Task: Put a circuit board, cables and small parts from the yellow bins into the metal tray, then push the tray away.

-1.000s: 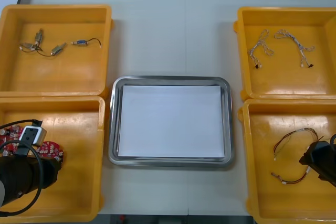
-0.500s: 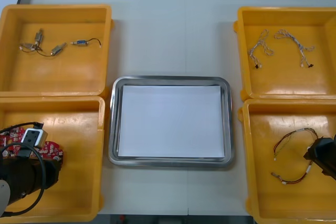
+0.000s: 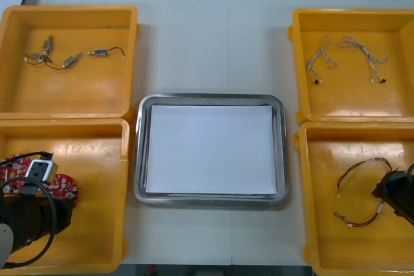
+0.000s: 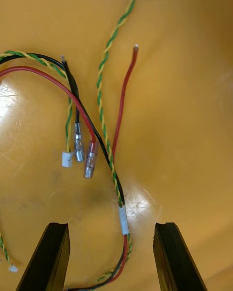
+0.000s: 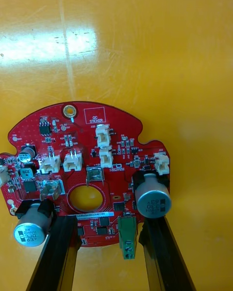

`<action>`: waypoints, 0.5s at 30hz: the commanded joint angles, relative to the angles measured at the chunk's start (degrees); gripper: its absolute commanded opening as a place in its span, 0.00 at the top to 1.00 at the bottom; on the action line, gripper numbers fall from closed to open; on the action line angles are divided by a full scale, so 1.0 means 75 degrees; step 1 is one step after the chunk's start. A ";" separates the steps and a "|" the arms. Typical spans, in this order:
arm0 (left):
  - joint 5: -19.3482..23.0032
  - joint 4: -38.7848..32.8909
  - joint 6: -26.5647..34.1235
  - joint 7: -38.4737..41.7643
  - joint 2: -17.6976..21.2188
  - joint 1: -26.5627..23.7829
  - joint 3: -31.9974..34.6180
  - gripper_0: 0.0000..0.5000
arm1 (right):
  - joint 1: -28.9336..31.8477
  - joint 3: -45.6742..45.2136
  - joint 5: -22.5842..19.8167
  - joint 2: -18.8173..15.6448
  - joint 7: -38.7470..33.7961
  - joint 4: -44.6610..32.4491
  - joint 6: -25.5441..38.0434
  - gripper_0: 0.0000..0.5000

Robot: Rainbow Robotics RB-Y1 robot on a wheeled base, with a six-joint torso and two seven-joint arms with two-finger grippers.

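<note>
So the light table (image 3: 194, 43) has four yellow bins around the metal tray (image 3: 139, 159), which sits dead centre, white inside and with nothing in it yet. Going by the tray in the front view:

- the far-left bin (image 3: 77, 88) is at 10 o'clock
- the near-left bin (image 3: 90, 153) is at 8
- the far-right bin (image 3: 349, 95) is at 2
- the near-right bin (image 3: 323, 179) is at 4

Left gripper (image 5: 104, 220) is down in the 8 o'clock bin, right over a round red circuit board (image 5: 82, 126). Its fingers are spread wide and sit on the near part of the board between the two silver capacitors, not clamped on anything. The board lies flat on the bin floor.

Right gripper (image 4: 111, 225) hangs low in the 4 o'clock bin, over toward that bin's 3 o'clock side. It's spread wide too, with the cable bundle (image 4: 124, 220) (red, black, and a yellow-green twisted pair) running between the fingers without touching either one. In the front view those cables (image 3: 359, 172) loop across the bin floor.

The 2 o'clock bin has two pale twisted cables (image 3: 321, 56) lying side by side. A few small metal parts (image 3: 71, 61) with thin wires are scattered in the 10 o'clock bin.
</note>
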 commanded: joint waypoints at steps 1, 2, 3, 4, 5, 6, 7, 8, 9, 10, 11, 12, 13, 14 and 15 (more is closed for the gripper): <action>-0.0144 -0.0050 -0.0069 0.0124 -0.0119 0.0290 -0.0166 0.23 | 0.0179 0.0281 0.0153 0.0070 0.0444 -0.0038 -0.0267 0.00; -0.0155 -0.0050 -0.0069 0.0124 -0.0119 0.0290 -0.0177 0.24 | 0.0202 0.0316 0.0177 0.0070 0.0444 -0.0038 -0.0313 0.00; -0.0167 -0.0050 -0.0069 0.0124 -0.0119 0.0290 -0.0189 0.25 | 0.0214 0.0339 0.0177 0.0082 0.0444 -0.0026 -0.0349 0.00; -0.0167 -0.0050 -0.0069 0.0124 -0.0119 0.0290 -0.0177 0.26 | 0.0249 0.0375 0.0200 0.0094 0.0444 -0.0014 -0.0407 0.00; -0.0179 -0.0050 -0.0069 0.0124 -0.0107 0.0301 -0.0177 0.29 | 0.0273 0.0398 0.0212 0.0094 0.0444 -0.0002 -0.0466 0.00; -0.0191 -0.0050 -0.0069 0.0124 -0.0119 0.0301 -0.0177 0.32 | 0.0284 0.0421 0.0224 0.0094 0.0444 0.0009 -0.0501 0.00; -0.0191 -0.0050 -0.0069 0.0136 -0.0119 0.0301 -0.0189 0.38 | 0.0320 0.0445 0.0247 0.0117 0.0444 0.0033 -0.0571 0.00; -0.0202 -0.0050 -0.0069 0.0147 -0.0107 0.0313 -0.0189 0.48 | 0.0343 0.0468 0.0247 0.0129 0.0456 0.0056 -0.0653 0.00; -0.0202 -0.0050 -0.0069 0.0147 -0.0119 0.0313 -0.0189 0.55 | 0.0366 0.0480 0.0247 0.0129 0.0467 0.0068 -0.0688 0.00; -0.0214 -0.0050 -0.0069 0.0159 -0.0119 0.0313 -0.0189 0.71 | 0.0390 0.0515 0.0247 0.0129 0.0479 0.0103 -0.0759 0.00; -0.0214 -0.0050 -0.0069 0.0159 -0.0119 0.0313 -0.0189 0.84 | 0.0413 0.0539 0.0247 0.0117 0.0479 0.0115 -0.0817 0.00; -0.0214 -0.0050 -0.0069 0.0159 -0.0119 0.0313 -0.0189 0.89 | 0.0425 0.0550 0.0247 0.0129 0.0491 0.0126 -0.0852 0.00; -0.0214 -0.0050 -0.0069 0.0171 -0.0119 0.0313 -0.0189 0.99 | 0.0448 0.0574 0.0247 0.0129 0.0491 0.0126 -0.0888 0.00; -0.0214 -0.0050 -0.0069 0.0182 -0.0119 0.0313 -0.0189 1.00 | 0.0472 0.0597 0.0247 0.0129 0.0491 0.0126 -0.0923 0.00; -0.0214 -0.0050 -0.0069 0.0182 -0.0119 0.0313 -0.0189 1.00 | 0.0484 0.0597 0.0247 0.0129 0.0491 0.0126 -0.0946 0.00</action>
